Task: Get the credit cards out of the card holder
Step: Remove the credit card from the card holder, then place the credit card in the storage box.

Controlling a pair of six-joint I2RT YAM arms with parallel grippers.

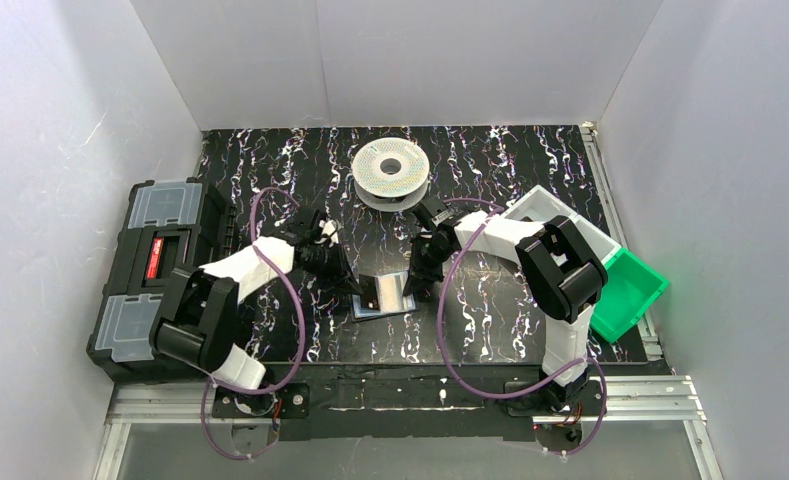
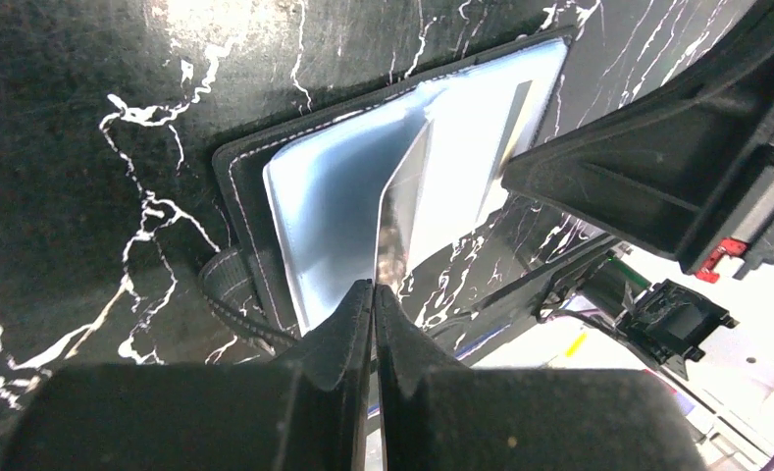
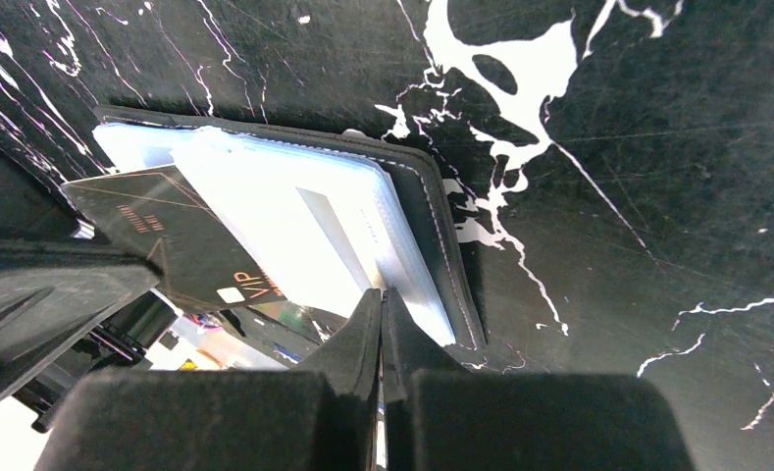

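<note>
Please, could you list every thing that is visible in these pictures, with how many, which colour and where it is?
card holder: one, black with pale blue sleeves, lying open at mid-table
dark credit card: one, dark with "VIP" print, tilted up out of the holder
pale credit card: one, whitish, inside a sleeve
filament spool: one, white, far middle
toolbox: one, black with clear lid compartments, left edge
green bin: one, right edge
white box: one, just behind the green bin
table: one, black with white marbling
left end effector: one, black, shut on the dark credit card
right end effector: one, black, shut, apparently on the holder's sleeve edge
</note>
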